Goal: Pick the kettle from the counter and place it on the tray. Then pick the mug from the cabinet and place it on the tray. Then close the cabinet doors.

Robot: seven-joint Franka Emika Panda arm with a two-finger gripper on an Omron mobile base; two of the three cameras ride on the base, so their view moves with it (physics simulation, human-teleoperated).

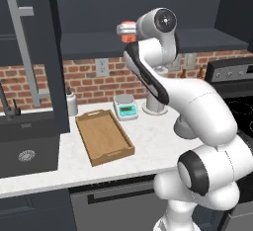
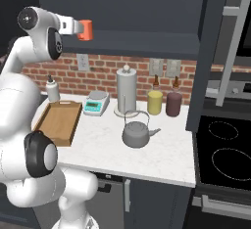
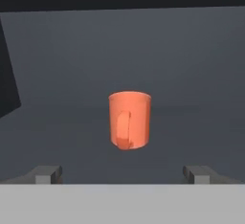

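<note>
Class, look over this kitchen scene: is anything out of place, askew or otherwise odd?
Nothing is spilled or damaged. One oddity: the kettle stands on the counter, the tray bare, while the open gripper faces the mug upright in the cabinet.

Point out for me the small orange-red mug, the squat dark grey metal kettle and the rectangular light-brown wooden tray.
Small orange-red mug [image 3: 129, 120]: hand view, on its side wall beside the handle.
Squat dark grey metal kettle [image 2: 136, 135]: right base view, on its rounded body.
Rectangular light-brown wooden tray [image 1: 105, 137]: left base view, on its bare floor.
</note>
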